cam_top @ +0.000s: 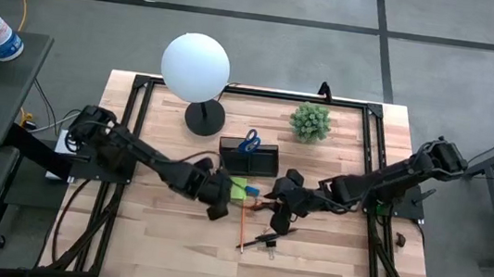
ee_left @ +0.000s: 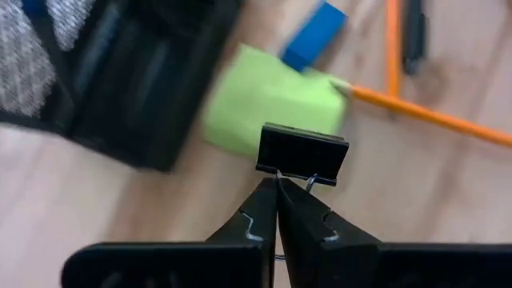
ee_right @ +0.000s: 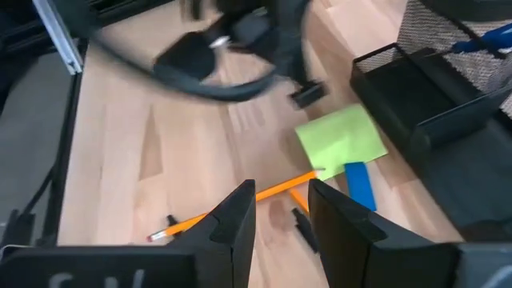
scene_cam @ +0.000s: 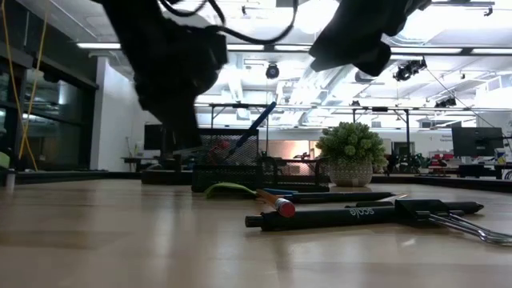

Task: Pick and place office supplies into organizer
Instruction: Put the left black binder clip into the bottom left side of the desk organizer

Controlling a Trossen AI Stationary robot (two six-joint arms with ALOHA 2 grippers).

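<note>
a small black binder clip (ee_left: 302,154) with wire handles hangs above the counter (cam_top: 161,241), pinched by the left gripper (ee_left: 278,186) over the lime-green sticky pad (ee_left: 268,108) beside the dark mesh organizer (cam_top: 248,157). the right gripper (ee_right: 282,200) hovers unclenched, holding nothing, over an orange pencil (ee_right: 232,206).

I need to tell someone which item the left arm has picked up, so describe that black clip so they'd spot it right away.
Start at the dark mesh organizer in the middle of the table, then go to the lime-green sticky-note pad lying just in front of it. The black binder clip hangs over that pad, pinched by its wire handle in the left tool. Unlike the pencils and pens lying on the wood, it is off the table.
</note>
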